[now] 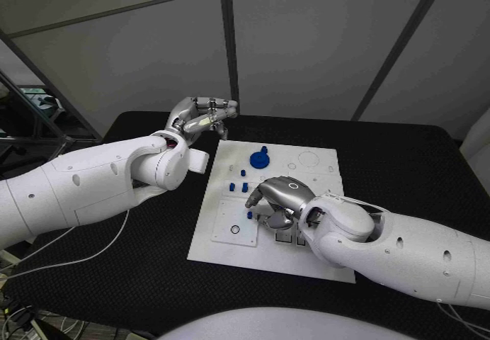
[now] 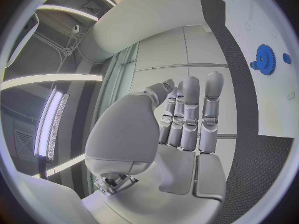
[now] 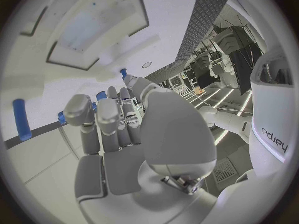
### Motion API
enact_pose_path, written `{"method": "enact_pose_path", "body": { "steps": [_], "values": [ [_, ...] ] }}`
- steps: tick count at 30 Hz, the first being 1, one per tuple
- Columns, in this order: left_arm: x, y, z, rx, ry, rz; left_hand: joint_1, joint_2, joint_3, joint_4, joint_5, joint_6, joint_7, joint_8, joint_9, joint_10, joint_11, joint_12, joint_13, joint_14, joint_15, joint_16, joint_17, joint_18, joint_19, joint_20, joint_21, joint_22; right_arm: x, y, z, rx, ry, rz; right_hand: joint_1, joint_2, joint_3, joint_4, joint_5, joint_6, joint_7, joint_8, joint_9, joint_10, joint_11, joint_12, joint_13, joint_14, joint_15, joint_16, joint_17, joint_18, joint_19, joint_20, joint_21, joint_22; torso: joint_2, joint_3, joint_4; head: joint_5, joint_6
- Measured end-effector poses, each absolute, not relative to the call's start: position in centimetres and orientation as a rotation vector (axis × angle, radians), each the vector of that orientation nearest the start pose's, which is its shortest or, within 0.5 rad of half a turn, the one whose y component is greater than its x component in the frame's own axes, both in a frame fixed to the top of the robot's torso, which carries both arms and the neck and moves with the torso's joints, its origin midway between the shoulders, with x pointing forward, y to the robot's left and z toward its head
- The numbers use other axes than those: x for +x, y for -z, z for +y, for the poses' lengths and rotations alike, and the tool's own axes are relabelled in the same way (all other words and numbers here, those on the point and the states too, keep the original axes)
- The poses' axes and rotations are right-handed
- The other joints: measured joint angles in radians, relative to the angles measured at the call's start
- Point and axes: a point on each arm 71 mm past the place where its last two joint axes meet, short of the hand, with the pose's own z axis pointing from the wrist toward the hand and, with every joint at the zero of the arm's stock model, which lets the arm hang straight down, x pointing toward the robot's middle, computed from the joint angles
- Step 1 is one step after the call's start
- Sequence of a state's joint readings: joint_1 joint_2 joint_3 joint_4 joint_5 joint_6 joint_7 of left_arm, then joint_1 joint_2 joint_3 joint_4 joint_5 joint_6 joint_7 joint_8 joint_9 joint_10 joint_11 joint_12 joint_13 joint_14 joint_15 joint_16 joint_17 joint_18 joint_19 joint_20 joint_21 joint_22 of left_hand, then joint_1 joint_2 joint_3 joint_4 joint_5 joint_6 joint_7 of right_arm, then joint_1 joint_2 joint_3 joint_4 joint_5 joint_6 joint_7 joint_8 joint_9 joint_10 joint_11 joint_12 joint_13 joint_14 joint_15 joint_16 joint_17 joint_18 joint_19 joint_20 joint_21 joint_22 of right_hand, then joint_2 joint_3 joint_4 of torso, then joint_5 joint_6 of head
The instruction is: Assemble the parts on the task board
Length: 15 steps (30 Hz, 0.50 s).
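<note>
My right hand [image 1: 281, 202] on the white rectangular task board [image 1: 316, 258], fingers curled among small blue pegs [image 1: 233, 187], grasp impossible to tell, my left hand [image 1: 201, 115] beyond the board's far edge over the black worktop [image 1: 408, 163], fingers together, holding nothing, round blue gear [image 1: 259, 159] near the board's far edge

Black worktop [image 1: 408, 163], matte, textured surface; in the left wrist view it reads as a dark dotted band [image 2: 219, 40]. Grey panelled wall [image 1: 306, 49] behind it, split by dark vertical seams. White cable [image 1: 76, 258] trails across the worktop's near left part toward its edge; dark stand or frame [image 1: 36, 124] with more cabling stands off the worktop's far left side, detail too small to make out.
</note>
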<state>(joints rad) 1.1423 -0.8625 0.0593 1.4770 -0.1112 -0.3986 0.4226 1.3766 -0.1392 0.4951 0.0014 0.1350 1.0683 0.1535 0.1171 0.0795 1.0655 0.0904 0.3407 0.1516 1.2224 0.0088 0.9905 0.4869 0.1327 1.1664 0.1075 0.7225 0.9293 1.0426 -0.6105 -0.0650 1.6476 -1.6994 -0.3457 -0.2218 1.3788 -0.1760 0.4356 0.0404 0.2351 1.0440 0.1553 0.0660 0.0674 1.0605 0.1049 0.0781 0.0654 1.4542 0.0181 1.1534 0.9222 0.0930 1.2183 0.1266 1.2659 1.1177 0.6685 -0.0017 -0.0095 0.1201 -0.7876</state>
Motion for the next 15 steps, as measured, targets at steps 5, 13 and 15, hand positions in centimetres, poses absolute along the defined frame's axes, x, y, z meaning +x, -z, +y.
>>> {"method": "enact_pose_path", "body": {
  "steps": [5, 13, 15],
  "values": [
    [50.2, 16.9, 24.1, -1.047, 1.433, 1.28, 0.0, 0.0, 0.0, 0.0, 0.0, 0.0, 0.0, 0.0, 0.0, 0.0, 0.0, 0.0, 0.0, 0.0, 0.0, 0.0, 0.0, 0.0, 0.0, 0.0, 0.0, 0.0, 39.7, 22.9, -6.6, -0.367, -0.867, 1.624, 0.0, 0.0, -0.005, 0.003, 0.0, -0.003, -0.003, 0.0, 0.0, -0.001, -0.001, 0.01, 0.002, -0.004, 0.004, -0.001, -0.009, 0.0, 0.0, 0.0, -0.004, -0.004, -0.001, 0.0001, -0.0012, 0.0, 0.002],
    [50.2, 17.1, 24.2, -1.049, 1.431, 1.281, 0.0, 0.0, 0.0, 0.0, 0.0, 0.0, 0.0, 0.0, 0.0, 0.0, 0.0, 0.0, 0.0, 0.0, 0.0, 0.0, 0.0, 0.0, 0.0, 0.0, 0.0, 0.0, 39.5, 21.2, -9.2, -0.313, -0.862, 1.591, 0.0, 0.0, -0.011, 0.008, 0.0, -0.003, -0.003, 0.0, 0.002, -0.001, -0.001, 0.034, 0.004, -0.004, 0.003, -0.001, -0.01, 0.0, 0.0, 0.0, -0.004, -0.002, -0.001, 0.0001, -0.0015, -0.017, 0.012],
    [50.2, 17.1, 24.2, -1.05, 1.429, 1.281, 0.0, 0.0, -0.002, -0.002, 0.0, 0.0, 0.0, 0.0, 0.0, -0.001, -0.001, 0.004, 0.0, 0.0, 0.0, 0.0, 0.0, 0.0, 0.0, 0.0, 0.0, 0.0, 40.1, 20.4, -10.2, -0.298, -0.839, 1.586, 0.0, 0.0, -0.011, 0.008, 0.0, -0.003, -0.003, 0.0, 0.002, -0.001, -0.001, 0.041, 0.004, -0.004, 0.003, -0.001, -0.01, 0.0, 0.0, 0.0, -0.004, -0.001, -0.001, -0.0001, -0.0015, -0.023, 0.016]
  ]
}}
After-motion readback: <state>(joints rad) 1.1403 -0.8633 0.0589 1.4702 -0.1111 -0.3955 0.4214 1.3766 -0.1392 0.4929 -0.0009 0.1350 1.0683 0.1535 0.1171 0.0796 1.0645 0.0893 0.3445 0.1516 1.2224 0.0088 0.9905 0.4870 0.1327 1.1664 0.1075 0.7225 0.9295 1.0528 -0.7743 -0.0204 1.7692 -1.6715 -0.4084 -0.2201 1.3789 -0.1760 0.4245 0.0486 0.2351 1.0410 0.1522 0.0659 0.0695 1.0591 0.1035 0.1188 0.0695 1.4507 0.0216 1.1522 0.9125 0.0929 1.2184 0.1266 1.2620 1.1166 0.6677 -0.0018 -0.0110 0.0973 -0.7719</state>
